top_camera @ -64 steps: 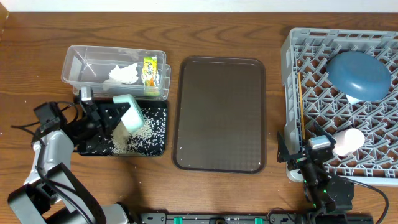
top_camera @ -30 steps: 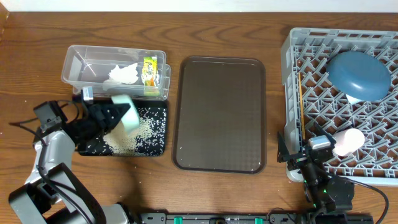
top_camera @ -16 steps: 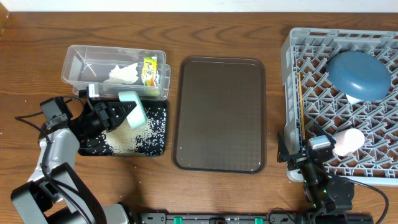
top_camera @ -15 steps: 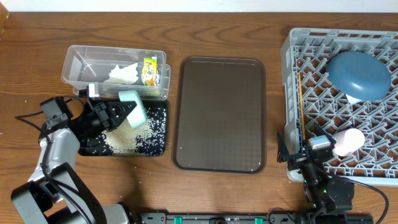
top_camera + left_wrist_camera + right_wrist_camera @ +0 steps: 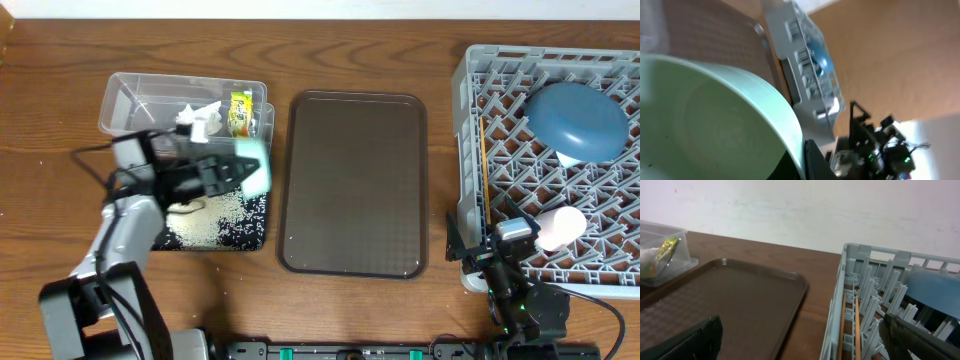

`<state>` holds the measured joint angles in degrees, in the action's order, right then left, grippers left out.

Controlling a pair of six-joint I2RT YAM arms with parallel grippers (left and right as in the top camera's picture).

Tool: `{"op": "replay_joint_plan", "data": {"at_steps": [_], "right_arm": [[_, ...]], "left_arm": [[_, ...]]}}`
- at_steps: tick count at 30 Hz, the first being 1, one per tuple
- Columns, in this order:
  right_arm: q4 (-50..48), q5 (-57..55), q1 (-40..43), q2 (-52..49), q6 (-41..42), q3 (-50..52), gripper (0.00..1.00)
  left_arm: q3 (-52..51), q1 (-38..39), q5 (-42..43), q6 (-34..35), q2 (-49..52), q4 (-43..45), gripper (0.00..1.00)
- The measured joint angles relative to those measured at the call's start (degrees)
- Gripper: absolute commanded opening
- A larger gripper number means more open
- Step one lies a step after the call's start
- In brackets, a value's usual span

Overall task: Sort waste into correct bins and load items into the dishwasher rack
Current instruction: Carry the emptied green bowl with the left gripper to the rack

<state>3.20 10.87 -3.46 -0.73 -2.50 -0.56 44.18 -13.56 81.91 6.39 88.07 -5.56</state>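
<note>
From overhead: the left claw (image 5: pixel 222 176) is clamped on the pale-green bowl (image 5: pixel 252 175), which hangs tipped on its side over the right end of the black tray (image 5: pixel 150 232), close to the brown serving tray (image 5: pixel 355 185). It's blurred, so the exact tilt is hard to read. White rice grains (image 5: pixel 215 210) are scattered across the black tray. Behind it, the clear tub (image 5: pixel 125 100) holds the crumpled tissue (image 5: pixel 197 120) and the yellow-green wrapper (image 5: pixel 240 112). Over on the right of the counter (image 5: pixel 60 60), the grey rack (image 5: pixel 480 80) carries the dark-blue bowl (image 5: pixel 575 120), with the chopsticks (image 5: pixel 483 150) lying along its left wall. The right claw (image 5: pixel 497 255) sits at the rack's near-left corner.

Left wrist view: the pale-green bowl fills the left of the picture, with one dark finger (image 5: pixel 815 162) pressed against its rim. The rack, the dark-blue bowl and the other arm show beyond, all soft and blurred.

Right wrist view: the right claw's fingers (image 5: pixel 690 340) sit wide apart at the bottom corners, holding nothing. Between them lie the brown serving tray and the rack's corner with the chopsticks, and the clear tub is at far left.
</note>
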Motion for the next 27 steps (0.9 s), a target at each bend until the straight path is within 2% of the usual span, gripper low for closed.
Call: {"op": "replay_joint_plan", "data": {"at_steps": [3, 5, 8, 9, 15, 19, 27], "right_arm": [[0.0, 0.0, 0.0, 0.0, 0.0, 0.0, 0.99], [0.0, 0.0, 0.0, 0.0, 0.0, 0.0, 0.99], [0.0, 0.0, 0.0, 0.0, 0.0, 0.0, 0.99], [0.0, 0.0, 0.0, 0.0, 0.0, 0.0, 0.99], [0.0, 0.0, 0.0, 0.0, 0.0, 0.0, 0.99], [0.0, 0.0, 0.0, 0.0, 0.0, 0.0, 0.99], [0.0, 0.0, 0.0, 0.0, 0.0, 0.0, 0.99]], "left_arm": [[-0.1, 4.9, -1.2, 7.4, 0.0, 14.9, 0.06], [0.0, 8.6, -2.9, 14.7, 0.0, 28.4, 0.06], [0.5, 14.4, -7.5, 24.7, 0.0, 42.6, 0.06], [0.6, 16.1, -9.3, 27.1, -0.1, 44.7, 0.06], [0.6, 27.4, -23.3, 37.2, 0.0, 47.4, 0.06], [2.0, 33.2, -28.8, 41.2, 2.3, 52.1, 0.06], [18.0, 41.7, -33.0, 47.9, 14.0, 53.0, 0.06]]}}
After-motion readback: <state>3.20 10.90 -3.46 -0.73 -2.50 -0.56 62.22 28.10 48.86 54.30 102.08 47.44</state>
